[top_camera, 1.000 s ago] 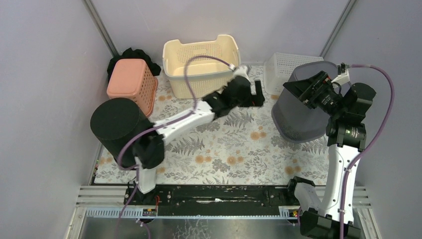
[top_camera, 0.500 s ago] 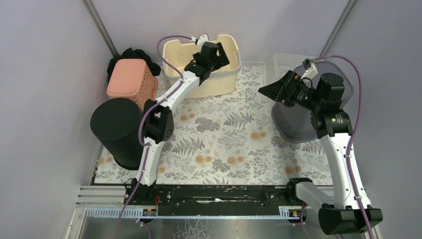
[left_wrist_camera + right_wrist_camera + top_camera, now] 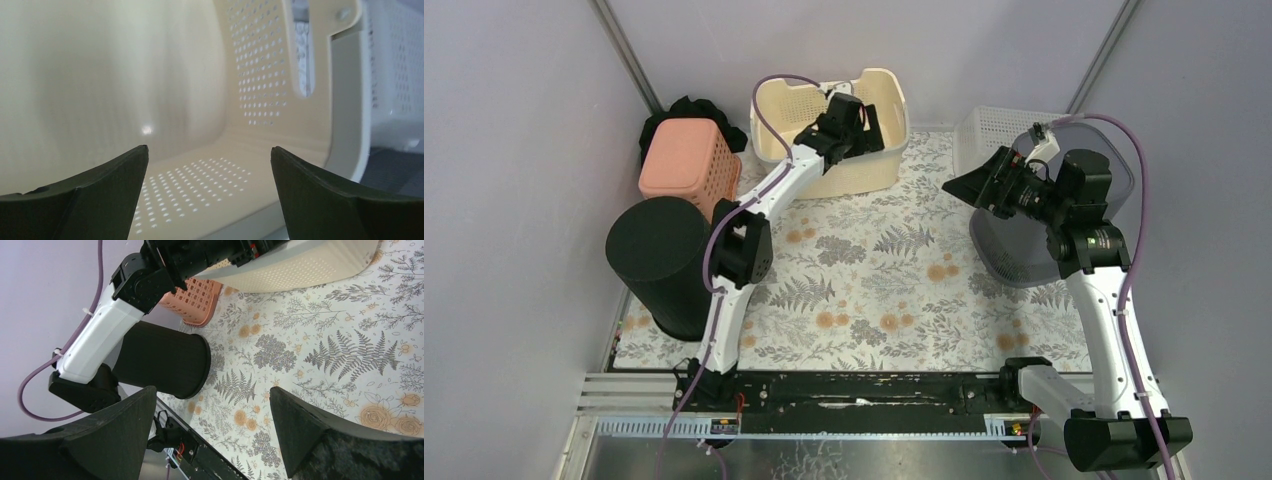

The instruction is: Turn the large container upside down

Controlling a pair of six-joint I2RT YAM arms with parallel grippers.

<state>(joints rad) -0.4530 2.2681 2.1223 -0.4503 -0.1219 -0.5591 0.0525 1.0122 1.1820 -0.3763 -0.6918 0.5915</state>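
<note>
At the near edge, a floral mat (image 3: 874,290) lay flat, with a black bin (image 3: 659,255) on its left. Midway, the right gripper (image 3: 212,390) hung spread and empty near a grey bin (image 3: 1014,255), likely waiting. Farther back, the left gripper (image 3: 209,150), spread wide, reached inside the upright cream basket (image 3: 869,170) by lilac walls (image 3: 514,150), apparently to grip and flip it

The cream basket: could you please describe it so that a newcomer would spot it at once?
Follow the floral mat to its far edge. The cream basket stands there near the middle, open side up, with the left end effector inside it. It is wider than the pink basket on its left and the white basket on its right.
</note>
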